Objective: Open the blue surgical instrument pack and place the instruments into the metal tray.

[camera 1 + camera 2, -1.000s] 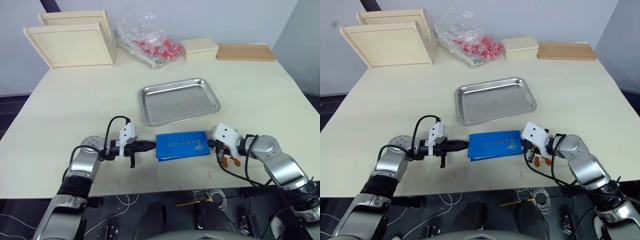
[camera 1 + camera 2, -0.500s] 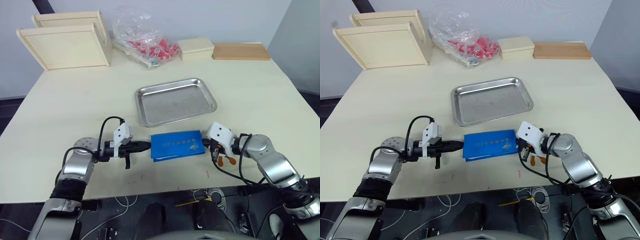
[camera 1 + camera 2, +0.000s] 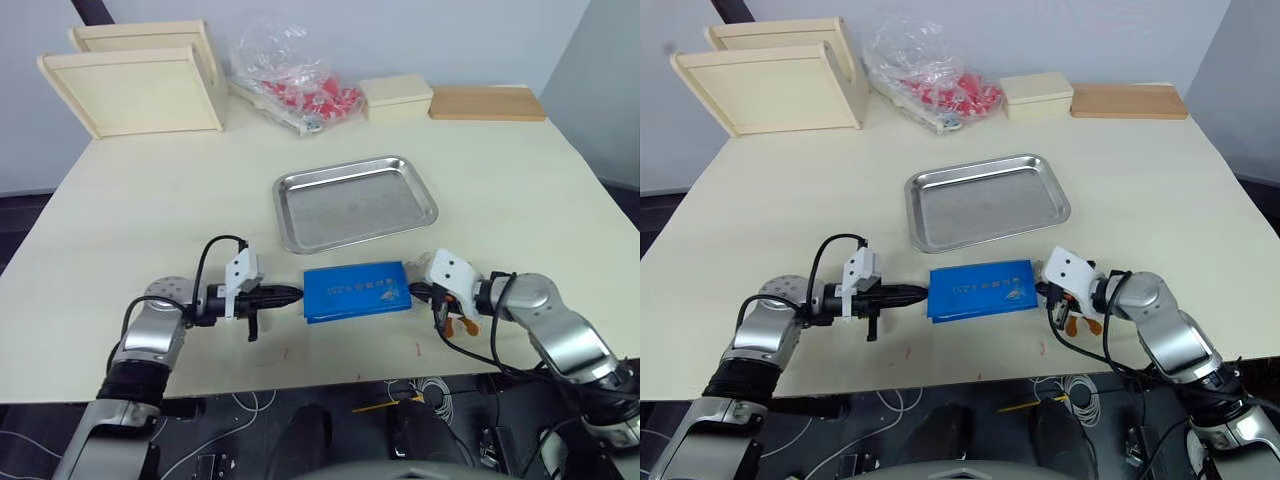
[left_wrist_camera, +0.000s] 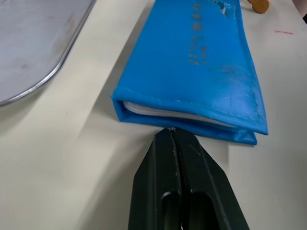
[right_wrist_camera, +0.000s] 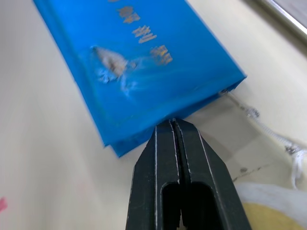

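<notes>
Nearest: blue surgical instrument pack [image 3: 357, 291] flat and folded shut on the table [image 3: 150, 190], between both grippers. Left gripper [image 4: 171, 132] pressed together, tips at its folded edge. Right gripper [image 5: 171, 123] likewise closed, touching the opposite end. Beyond, just behind: metal tray [image 3: 355, 201].

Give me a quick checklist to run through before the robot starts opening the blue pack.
1. Blue pack closed and flat on the table, in front of the metal tray: ok.
2. Left gripper shut, tips at one short end of the pack: ok.
3. Right gripper shut, tips at the other end: ok.
4. Either gripper holding a flap: not ok, both tips rest against the edge.
5. Tray bare and ready for instruments: ok.
6. White cord beside the right gripper's end of the pack, free of the fingers: ok.
</notes>
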`<state>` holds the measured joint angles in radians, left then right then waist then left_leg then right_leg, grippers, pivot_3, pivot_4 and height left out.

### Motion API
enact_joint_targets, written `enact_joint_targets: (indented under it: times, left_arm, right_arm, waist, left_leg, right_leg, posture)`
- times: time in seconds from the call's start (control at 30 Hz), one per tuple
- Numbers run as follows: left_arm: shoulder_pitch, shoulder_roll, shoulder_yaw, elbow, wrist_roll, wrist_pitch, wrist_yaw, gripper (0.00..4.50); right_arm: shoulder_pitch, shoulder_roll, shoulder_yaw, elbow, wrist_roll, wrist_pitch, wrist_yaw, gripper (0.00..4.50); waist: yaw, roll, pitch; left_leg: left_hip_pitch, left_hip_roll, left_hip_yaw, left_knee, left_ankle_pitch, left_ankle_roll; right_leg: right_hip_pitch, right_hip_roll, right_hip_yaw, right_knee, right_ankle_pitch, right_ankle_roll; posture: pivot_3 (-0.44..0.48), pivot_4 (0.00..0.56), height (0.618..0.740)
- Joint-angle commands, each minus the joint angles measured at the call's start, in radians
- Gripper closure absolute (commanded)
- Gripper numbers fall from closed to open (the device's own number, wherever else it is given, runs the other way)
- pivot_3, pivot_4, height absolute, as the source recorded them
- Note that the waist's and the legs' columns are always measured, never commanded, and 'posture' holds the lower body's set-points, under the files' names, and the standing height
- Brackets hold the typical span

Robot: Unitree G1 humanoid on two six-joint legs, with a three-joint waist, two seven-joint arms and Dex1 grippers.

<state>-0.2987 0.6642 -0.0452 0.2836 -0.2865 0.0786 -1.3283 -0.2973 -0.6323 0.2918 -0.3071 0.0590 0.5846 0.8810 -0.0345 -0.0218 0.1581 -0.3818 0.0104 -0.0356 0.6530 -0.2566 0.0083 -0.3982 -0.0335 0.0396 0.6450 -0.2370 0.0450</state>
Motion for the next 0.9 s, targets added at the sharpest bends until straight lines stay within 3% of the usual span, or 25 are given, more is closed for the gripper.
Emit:
enact_joint_targets:
  times: [0.03, 0.3, 0.5, 0.57, 0.6, 0.67, 0.8, 0.83, 0.87, 0.9]
  left_arm:
    - [0.006, 0.023, 0.027, -0.041, -0.025, -0.017, -0.018, 4.46]
    - [0.02, 0.072, 0.057, -0.068, -0.06, -0.022, -0.055, 4.46]
    - [0.016, 0.103, 0.094, -0.123, -0.11, -0.005, -0.086, 4.46]
    - [0.016, 0.114, 0.101, -0.154, -0.13, 0.003, -0.1, 4.5]
    - [0.025, 0.126, 0.102, -0.177, -0.143, 0.006, -0.122, 4.24]
    - [0.039, 0.143, 0.102, -0.206, -0.156, 0.007, -0.149, 3.76]
    - [0.044, 0.177, 0.108, -0.26, -0.197, 0.035, -0.185, 1.88]
    - [0.043, 0.182, 0.109, -0.269, -0.205, 0.043, -0.189, 1.02]
    - [0.044, 0.188, 0.11, -0.283, -0.22, 0.052, -0.2, 0.69]
    - [0.047, 0.195, 0.111, -0.298, -0.236, 0.059, -0.215, 0.69]
  right_arm:
    - [0.008, -0.031, -0.066, -0.047, 0.032, -0.02, 0.006, 4.49]
    - [0.083, -0.12, -0.203, -0.113, 0.102, -0.147, 0.053, 4.49]
    - [0.14, -0.065, -0.254, -0.219, 0.19, -0.207, 0.032, 4.49]
    - [0.165, -0.042, -0.241, -0.257, 0.203, -0.233, 0.024, 3.96]
    - [0.173, -0.025, -0.228, -0.267, 0.203, -0.252, 0.016, 3.79]
    - [0.182, 0.006, -0.212, -0.273, 0.204, -0.254, -0.012, 2.97]
    - [0.219, 0.077, -0.162, -0.251, 0.182, -0.326, -0.039, 1.08]
    - [0.228, 0.081, -0.15, -0.241, 0.174, -0.355, -0.033, 0.29]
    - [0.235, 0.092, -0.134, -0.213, 0.155, -0.407, -0.036, 0.0]
    - [0.237, 0.098, -0.116, -0.176, 0.124, -0.471, -0.04, 0.0]
  waist:
    - [0.0, 0.0, 0.0]
    - [0.003, 0.0, 0.001]
    - [0.004, 0.0, 0.001]
    - [0.004, 0.0, 0.001]
    - [0.004, 0.0, 0.001]
    - [0.004, -0.001, 0.001]
    - [0.004, 0.0, 0.002]
    - [0.006, 0.0, 0.002]
    - [0.006, 0.0, 0.002]
    - [0.006, -0.001, 0.002]
  left_leg:
    - [0.0, 0.0, 0.0, 0.0, 0.0, 0.0]
    - [-0.001, 0.0, 0.0, 0.0, 0.0, 0.0]
    - [-0.001, 0.001, 0.0, -0.001, 0.0, 0.0]
    - [-0.001, 0.001, 0.0, -0.001, 0.0, 0.0]
    - [-0.001, 0.001, 0.0, -0.001, 0.0, 0.0]
    - [-0.001, 0.001, 0.0, -0.001, 0.0, 0.0]
    - [0.0, 0.001, 0.0, -0.001, 0.0, 0.0]
    - [-0.001, 0.001, 0.0, -0.001, 0.0, 0.0]
    - [0.0, 0.001, 0.001, 0.0, 0.0, 0.0]
    - [0.0, 0.001, 0.001, 0.0, 0.0, 0.0]
  right_leg:
    - [0.0, 0.0, 0.0, 0.0, 0.0, 0.0]
    - [0.0, 0.0, -0.001, -0.001, 0.0, 0.0]
    - [0.0, 0.0, -0.001, -0.001, 0.0, 0.0]
    - [0.0, 0.0, -0.001, -0.001, 0.0, 0.0]
    - [0.0, 0.0, -0.001, -0.001, 0.0, 0.0]
    - [0.0, 0.0, 0.0, -0.001, 0.0, 0.0]
    - [0.0, 0.0, 0.0, -0.001, 0.0, 0.0]
    - [0.0, 0.0, 0.0, -0.001, 0.0, 0.0]
    - [0.0, 0.0, 0.0, -0.001, 0.0, 0.0]
    - [0.0, 0.0, 0.0, -0.001, -0.001, 0.0]
  posture:
    - [0.0, 0.15, 0.74]
    - [0.0, 0.15, 0.74]
    - [0.0, 0.15, 0.74]
    - [0.0, 0.15, 0.74]
    - [0.0, 0.15, 0.74]
    - [0.0, 0.15, 0.74]
    - [0.0, 0.15, 0.74]
    - [0.0, 0.15, 0.74]
    - [0.0, 0.15, 0.74]
    - [0.0, 0.15, 0.74]
